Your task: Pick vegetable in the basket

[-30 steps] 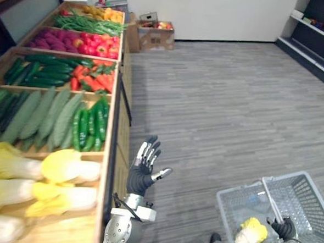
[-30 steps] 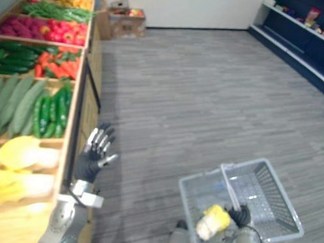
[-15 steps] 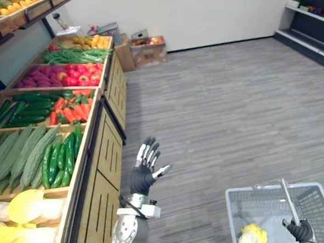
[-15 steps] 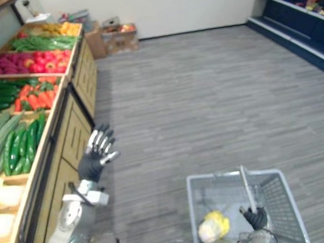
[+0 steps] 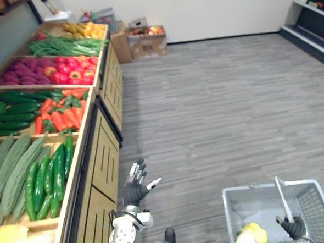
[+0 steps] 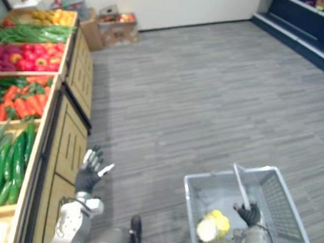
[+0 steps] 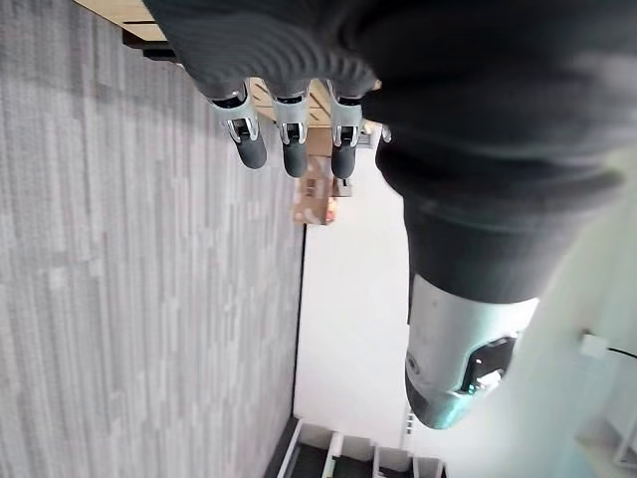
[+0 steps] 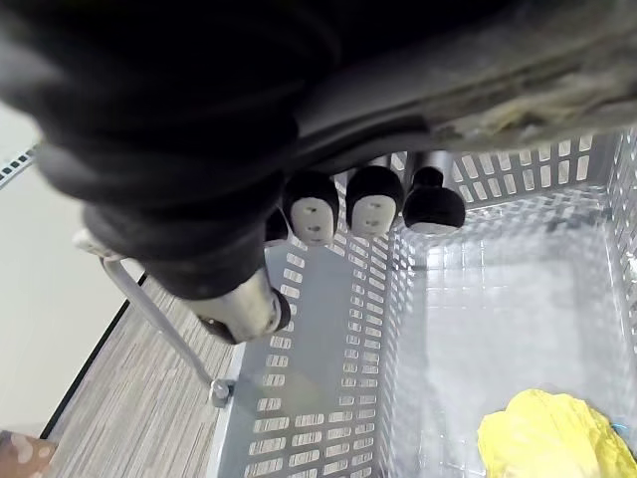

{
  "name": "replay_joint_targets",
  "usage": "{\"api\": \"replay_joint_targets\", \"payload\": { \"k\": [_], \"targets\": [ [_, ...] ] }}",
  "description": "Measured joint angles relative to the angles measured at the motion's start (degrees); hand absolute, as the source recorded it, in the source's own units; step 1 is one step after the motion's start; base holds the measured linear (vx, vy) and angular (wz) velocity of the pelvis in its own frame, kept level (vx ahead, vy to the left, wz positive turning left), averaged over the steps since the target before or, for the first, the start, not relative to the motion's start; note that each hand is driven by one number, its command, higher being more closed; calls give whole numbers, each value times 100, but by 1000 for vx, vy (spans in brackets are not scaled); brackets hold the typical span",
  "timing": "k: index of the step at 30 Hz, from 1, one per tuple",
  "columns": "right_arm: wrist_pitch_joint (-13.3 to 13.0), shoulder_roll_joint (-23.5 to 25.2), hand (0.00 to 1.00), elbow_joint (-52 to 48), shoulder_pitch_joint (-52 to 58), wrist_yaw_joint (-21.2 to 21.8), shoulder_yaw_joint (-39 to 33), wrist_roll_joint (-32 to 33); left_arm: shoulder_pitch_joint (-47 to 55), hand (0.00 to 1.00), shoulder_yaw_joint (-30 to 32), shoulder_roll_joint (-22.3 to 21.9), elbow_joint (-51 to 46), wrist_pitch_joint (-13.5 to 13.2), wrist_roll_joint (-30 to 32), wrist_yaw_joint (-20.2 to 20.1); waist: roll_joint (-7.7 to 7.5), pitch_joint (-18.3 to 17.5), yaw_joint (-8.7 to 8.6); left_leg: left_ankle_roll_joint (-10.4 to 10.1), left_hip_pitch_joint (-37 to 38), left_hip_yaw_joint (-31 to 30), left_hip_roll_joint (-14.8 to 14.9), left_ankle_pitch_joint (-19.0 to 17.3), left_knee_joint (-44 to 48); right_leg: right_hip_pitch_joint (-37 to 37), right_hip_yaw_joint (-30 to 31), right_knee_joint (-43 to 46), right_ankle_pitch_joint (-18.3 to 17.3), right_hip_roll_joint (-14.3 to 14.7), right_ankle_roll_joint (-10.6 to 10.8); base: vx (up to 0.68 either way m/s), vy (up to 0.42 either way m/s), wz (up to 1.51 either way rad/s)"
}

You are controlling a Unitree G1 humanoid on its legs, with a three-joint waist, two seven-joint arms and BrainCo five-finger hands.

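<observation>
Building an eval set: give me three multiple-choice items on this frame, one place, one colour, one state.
1. Where is the cabbage? A in the basket; B on the floor; C on the vegetable stand.
2. Basket colour? A red; B grey; C green.
3. Right robot hand? A open; B shut, empty; C shut on the handle.
Answers: 1 A, it lies inside the basket walls. 2 B, its mesh is grey. 3 C, fingers curl round the handle.
</observation>
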Motion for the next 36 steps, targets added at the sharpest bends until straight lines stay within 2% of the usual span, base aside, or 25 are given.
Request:
{"api": "replay_joint_targets", "payload": {
  "k": [2,3,4,5,7,8,10,13,15,16,17,19,20,21,22,24,26,27,28,29,30,32,33,34,36],
  "targets": [
    [0,11,100,19,29,10,1,-2,-67,0,-40,20,191,28,262,-14,-78,-22,-3,63,91,63,-119,-219,71,-222,4,636,3,-158,9,345,232,-9],
    [5,64,100,33,32,25,-7,-4,-84,0,-118,111,443,20,483,-52,-27,-61,0,112,284,136,-162,-388,77,-463,58,1428,3,-283,9,327,247,-21],
    [1,141,100,32,22,45,-5,-8,-140,0,-238,249,714,18,749,-78,-141,-52,-4,154,429,176,-212,-554,100,-780,164,2280,41,-398,65,341,260,-23],
    [-2,286,100,31,12,44,-7,-4,-244,0,-356,523,1129,21,1110,-175,-216,-129,-38,213,631,215,-307,-746,157,-1224,351,3465,313,-584,349,349,244,-14],
    [-3,487,100,56,22,49,-6,-4,-334,0,-567,866,1829,25,1657,-269,-389,-161,-92,339,1021,209,-387,-954,163,-1742,718,4749,941,-653,494,405,136,-5],
    [-13,526,100,57,27,49,-8,-3,-360,0,-631,993,2315,26,2074,-318,-402,-158,-123,444,1286,133,-384,-1061,131,-1991,745,5429,821,-614,359,532,85,-1],
    [-47,504,100,19,9,34,-37,6,-376,0,-676,1026,3060,26,2540,-326,-365,-149,-232,520,1811,1,-348,-1108,-158,-2408,478,5925,502,-537,-154,477,33,19],
    [-172,478,100,-51,-10,30,-93,7,-643,0,-451,937,3939,65,2945,-266,-225,-32,-326,522,2262,-248,-140,-1109,-409,-2769,192,5309,181,-351,-301,345,-72,48],
    [-187,496,100,-51,-106,49,-114,7,-1006,0,30,839,4840,240,3269,-120,-159,37,-416,506,2469,-556,94,-1116,-414,-2842,400,3451,244,-114,-214,352,-191,81],
    [-189,499,100,-51,-114,62,-120,7,-1088,0,168,839,5051,286,3414,-75,-192,41,-416,477,2520,-608,135,-1130,-421,-2829,553,2936,312,-101,-138,447,-349,102],
    [-190,502,100,-49,-120,121,-163,7,-1231,0,593,827,5481,457,3650,98,-283,28,-406,97,2615,-773,293,-1348,-425,-2828,1037,1689,513,-142,72,320,-276,83],
    [-189,545,100,-35,-137,132,-172,4,-1274,0,934,880,5738,587,3675,212,-435,33,-395,-248,2687,-918,375,-1556,-444,-2834,1326,1126,918,-246,158,352,-392,64],
    [-152,568,100,41,-213,140,-198,-3,-1293,0,1308,849,6090,818,3670,352,-423,48,-379,-433,2787,-1048,638,-1673,-452,-2830,1187,1373,1436,-91,516,437,-495,40],
    [-148,565,100,23,-231,139,-257,-4,-1284,0,1378,769,6202,893,3670,364,-306,48,-388,-446,2762,-1113,777,-1668,-453,-2856,1105,1477,1290,44,456,442,-426,38],
    [-159,569,100,20,-292,134,-338,-4,-1251,0,1517,635,6282,965,3668,427,-205,33,-360,-555,2689,-1141,877,-1500,-399,-3058,1031,1868,996,101,355,338,-277,26],
    [-131,563,100,28,-327,163,-444,-4,-1130,0,1817,419,6300,1061,3659,505,-99,15,-390,-733,2545,-1321,1007,-1225,-284,-3111,791,2234,710,82,199,356,-317,53],
    [-106,561,100,118,-236,178,-504,1,-1098,0,2067,294,6292,1104,3631,572,-1,-46,-403,-784,2240,-1605,1168,-1068,240,-2960,450,2362,453,90,32,315,-345,76],
    [-80,563,100,236,-199,212,-513,3,-1098,0,2239,229,6289,1116,3558,651,1,-50,-415,-743,1845,-1769,1237,-886,957,-2760,196,2320,336,89,-56,306,-376,84],
    [-12,562,100,246,-122,245,-514,12,-1084,0,2327,185,6293,1143,3522,734,-3,-41,-397,-719,1395,-1733,1334,-505,1766,-2495,-55,2193,281,88,-140,204,-249,84],
    [15,563,100,248,-83,250,-511,12,-1060,0,2374,178,6288,1155,3436,769,-14,-33,-392,-740,1204,-1699,1388,-220,2123,-2329,-170,2101,256,101,-182,330,-308,74],
    [55,554,100,252,-17,254,-515,11,-1021,0,2522,180,6272,1166,3299,827,-63,0,-357,-702,932,-1499,1524,245,2713,-1941,-370,1842,210,111,-261,287,-190,66],
    [64,487,100,255,30,249,-605,10,-940,0,2667,142,6280,1194,3122,897,-80,14,-336,-674,642,-806,1713,111,3206,-1444,-665,1449,221,85,-301,277,-164,58],
    [65,486,100,258,48,235,-735,11,-899,0,2709,114,6281,1199,3046,948,-73,19,-358,-584,509,-336,1767,25,3229,-1162,-838,1221,229,79,-299,191,-64,67],
    [68,470,100,277,78,222,-887,12,-875,0,2804,62,6277,1198,2951,956,-66,25,-358,-529,397,120,1750,-94,2944,-885,-1063,956,251,67,-285,185,-42,76],
    [95,461,100,300,134,188,-980,10,-879,0,2902,-36,6269,1198,2921,969,-63,35,-365,-535,279,542,1586,-181,2177,-626,-1390,687,297,52,-214,172,12,84]
  ]
}}
